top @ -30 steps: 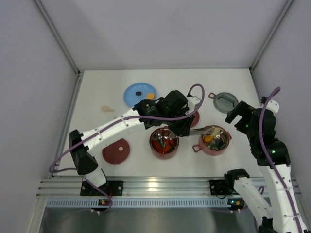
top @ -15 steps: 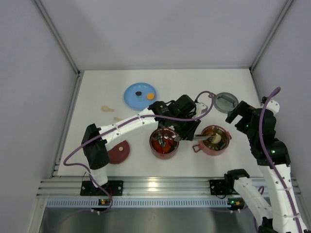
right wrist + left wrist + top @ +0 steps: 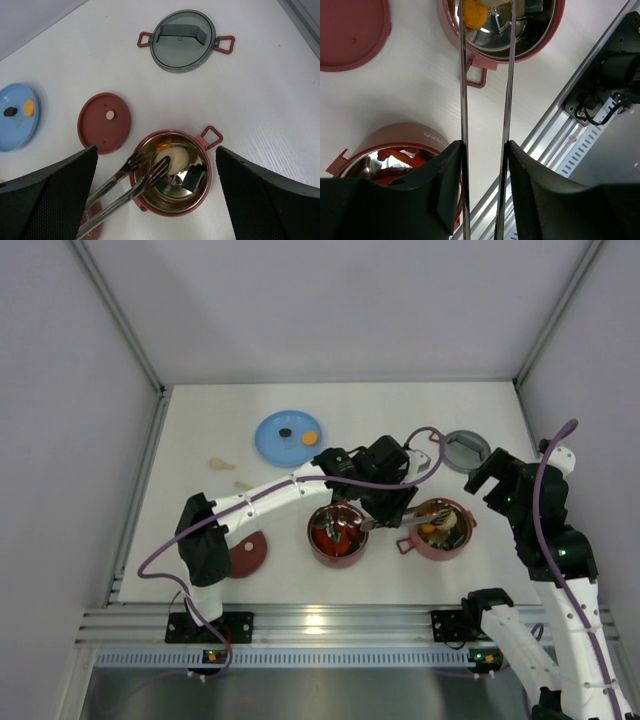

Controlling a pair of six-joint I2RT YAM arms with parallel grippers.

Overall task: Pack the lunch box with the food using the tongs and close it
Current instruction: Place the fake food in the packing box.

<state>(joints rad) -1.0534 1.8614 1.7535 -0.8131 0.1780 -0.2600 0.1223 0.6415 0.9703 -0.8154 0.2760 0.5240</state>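
Two lunch box bowls: red-filled bowl [image 3: 338, 561] at 6, second bowl [image 3: 445, 556] at 4. Clamped in L gripper [image 3: 485, 147]: tongs [image 3: 464, 90], tips in second bowl by orange pc [image 3: 472, 15] + beige pc [image 3: 178, 161]. R gripper [image 3: 487, 480] at 3 spread wide. At 2 to 3, grey lid [image 3: 465, 450].

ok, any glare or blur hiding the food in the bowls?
Top view: even light; steel reflections in the left bowl and right bowl muddle the food. Left wrist: left fingers dark and soft near the lens, tongs sharp. Right wrist: sharp, soft shadows; right bowl mirrors its contents; right fingers blurred.
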